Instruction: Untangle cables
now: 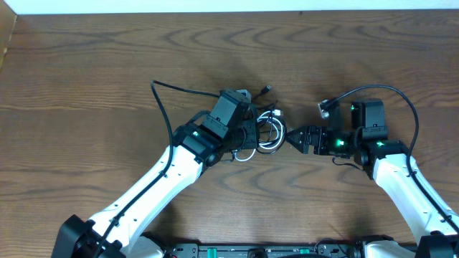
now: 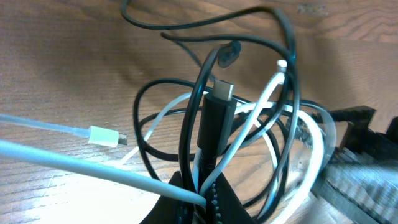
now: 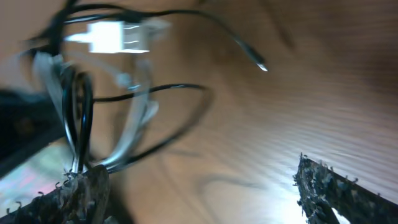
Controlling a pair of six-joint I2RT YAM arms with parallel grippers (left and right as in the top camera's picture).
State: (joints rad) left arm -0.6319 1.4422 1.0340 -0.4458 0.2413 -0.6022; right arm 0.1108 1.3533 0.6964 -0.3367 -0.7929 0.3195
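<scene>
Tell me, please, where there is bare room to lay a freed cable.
Free: the brown wooden table between its far edge and the tangled thin white and black cables; also its far-left corner. Crowded: the middle, around those cables.

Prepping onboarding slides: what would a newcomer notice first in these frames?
The cable tangle of white and black loops sits mid-table, with the left gripper pinching it and the right gripper open at its right side. In the left wrist view, a black plug stands upright among the loops, and a white plug hangs in the air beside them.
</scene>
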